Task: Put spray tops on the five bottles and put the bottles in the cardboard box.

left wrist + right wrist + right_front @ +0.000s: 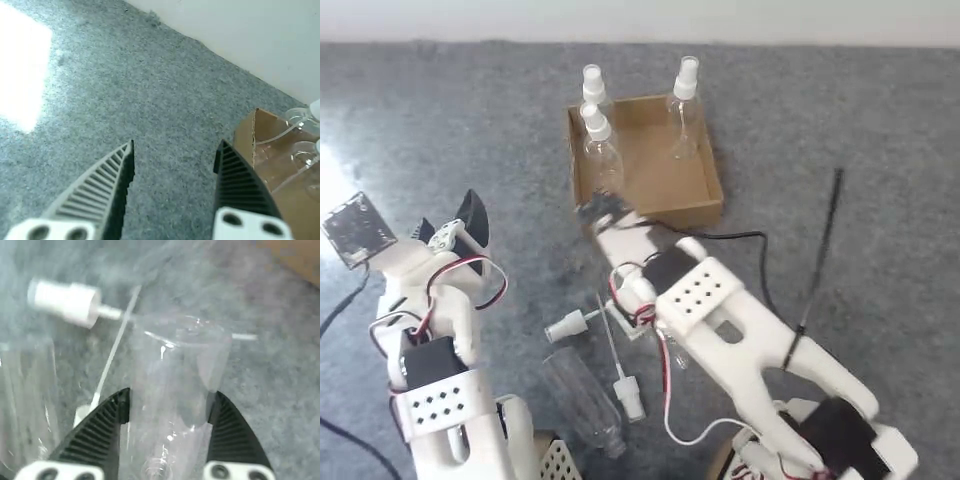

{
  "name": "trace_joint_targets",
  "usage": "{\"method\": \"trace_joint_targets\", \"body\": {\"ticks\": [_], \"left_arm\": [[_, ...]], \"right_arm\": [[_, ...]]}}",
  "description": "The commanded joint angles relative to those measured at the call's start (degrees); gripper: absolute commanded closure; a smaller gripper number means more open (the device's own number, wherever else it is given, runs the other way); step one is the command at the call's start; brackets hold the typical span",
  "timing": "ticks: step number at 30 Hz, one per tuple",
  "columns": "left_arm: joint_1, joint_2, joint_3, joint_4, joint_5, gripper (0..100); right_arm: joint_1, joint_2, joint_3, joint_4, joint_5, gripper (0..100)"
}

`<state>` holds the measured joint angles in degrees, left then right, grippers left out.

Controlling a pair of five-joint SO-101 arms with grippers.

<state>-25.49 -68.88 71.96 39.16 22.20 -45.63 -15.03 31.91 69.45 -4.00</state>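
Now: cardboard box point(660, 190) toward table point(880, 150) far edge, 3 capped bottles point(685, 105) in/at it.
L gripper point(176, 145) jaws apart, nothing between, over table's left side; R gripper point(171, 391) clamped on clear bottle point(185, 340) mid-table; another bottle point(585, 400) & 2 loose spray tops point(570, 325) lie beside.

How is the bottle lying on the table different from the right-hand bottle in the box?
The table bottle lies on its side; the box bottle stands upright. The table bottle has no spray top; the box bottle wears a white one. Both are clear.
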Motion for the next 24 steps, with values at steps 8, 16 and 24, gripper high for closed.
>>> {"method": "trace_joint_targets", "body": {"ticks": [8,16,24], "left_arm": [[0.09,-0.53,-0.48,-1.67,0.18,75],[0.09,-0.44,-0.48,-1.67,0.18,75],[0.09,-0.44,-0.48,-1.67,0.18,75]], "right_arm": [[2.59,-7.08,-2.81,0.57,-26.29,88.7],[5.23,-7.08,-2.99,0.22,-47.65,88.6],[17.80,-6.37,-2.73,-2.24,-57.41,88.6]]}}
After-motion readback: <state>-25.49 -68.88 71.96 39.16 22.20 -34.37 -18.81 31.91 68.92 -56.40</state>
